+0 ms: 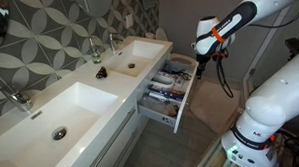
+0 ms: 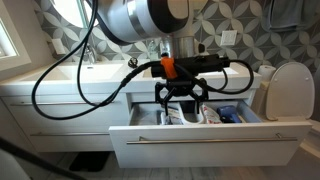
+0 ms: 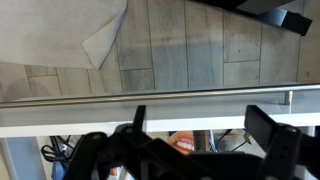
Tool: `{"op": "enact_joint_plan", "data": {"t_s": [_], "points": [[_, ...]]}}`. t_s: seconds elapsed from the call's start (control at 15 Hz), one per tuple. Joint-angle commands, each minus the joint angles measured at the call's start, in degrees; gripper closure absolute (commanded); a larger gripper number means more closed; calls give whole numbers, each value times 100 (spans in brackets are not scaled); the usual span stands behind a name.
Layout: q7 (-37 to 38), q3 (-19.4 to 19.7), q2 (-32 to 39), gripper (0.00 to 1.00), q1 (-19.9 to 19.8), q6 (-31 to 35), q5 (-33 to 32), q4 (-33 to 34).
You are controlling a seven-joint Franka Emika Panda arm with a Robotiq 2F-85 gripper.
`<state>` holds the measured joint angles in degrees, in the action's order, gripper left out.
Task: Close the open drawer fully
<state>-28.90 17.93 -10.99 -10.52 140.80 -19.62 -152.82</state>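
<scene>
Hanging over the pulled-out drawer (image 2: pixel 200 148) is the pincer (image 2: pixel 183 108).

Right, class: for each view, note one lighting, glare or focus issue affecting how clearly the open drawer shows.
In an exterior view, the countertop looks washed out and the drawer is small; in an exterior view, the window is blown out and the arm looms soft near the lens; in the wrist view, the gripper is a dark blurred silhouette.

No writing in the drawer is showing legibly; small items (image 1: pixel 167 89) in the drawer (image 2: pixel 200 146) are possibly bearing print, too blurred to read.
</scene>
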Motion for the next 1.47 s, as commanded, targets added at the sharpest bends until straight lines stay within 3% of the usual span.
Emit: {"op": "enact_joint_plan", "data": {"t_s": [0.0, 0.47, 0.53, 0.6, 0.87, 1.27, 1.4], "points": [[-19, -101, -6, 0, -93, -13, 31, 2], [303, -170, 645, 0, -82, 53, 26, 242], [304, -181, 767, 17, -81, 56, 26, 289], [315, -194, 873, 26, -81, 60, 38, 323], [372, -234, 1384, 56, -102, 148, 20, 523], [249, -332, 2042, 97, -146, 908, 220, 680], [228, -385, 2236, 100, -182, 1174, 329, 735]]}}
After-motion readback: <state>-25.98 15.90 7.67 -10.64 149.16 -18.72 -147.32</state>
